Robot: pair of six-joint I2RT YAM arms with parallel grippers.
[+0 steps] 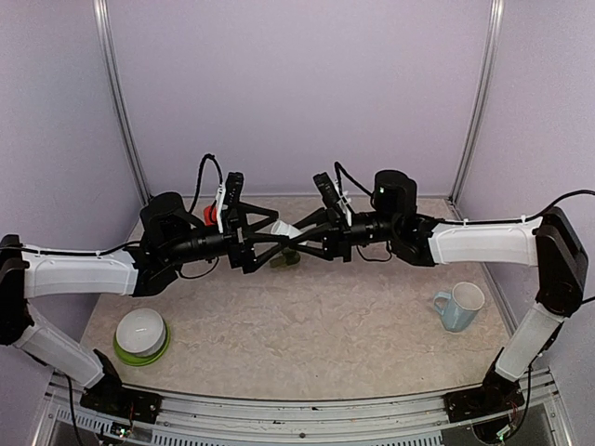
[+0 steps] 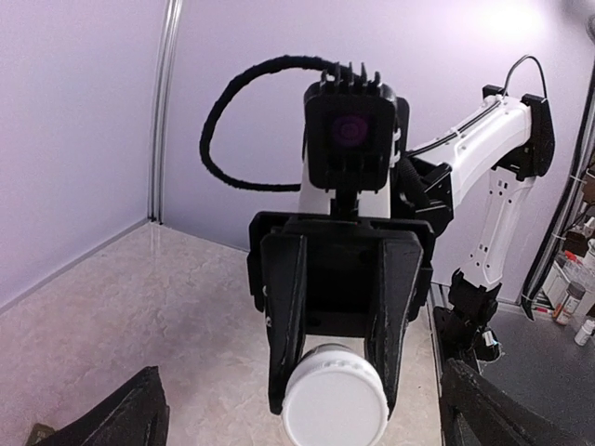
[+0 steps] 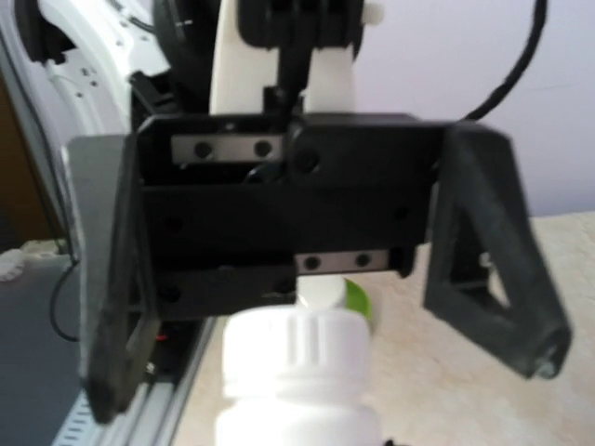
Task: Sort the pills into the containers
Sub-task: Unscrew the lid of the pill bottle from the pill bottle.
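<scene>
Sorting looks barely begun: the green containers [image 1: 286, 261] lie on the surface [image 1: 307, 325] beneath the arms, no pill visible in them from here, and the white bottle [image 2: 335, 406] appears capped. Both arms stretch level toward each other in mid-air. The right claw [image 2: 337, 395] grips the bottle, while the left claw [image 3: 323, 381] gapes wide, facing its cap end.

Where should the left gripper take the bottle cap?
Grip the ribbed cap across its round sides, coming straight in along the axis of the bottle. The right gripper holds it, cap facing the open left gripper, whose fingers flank it.
</scene>
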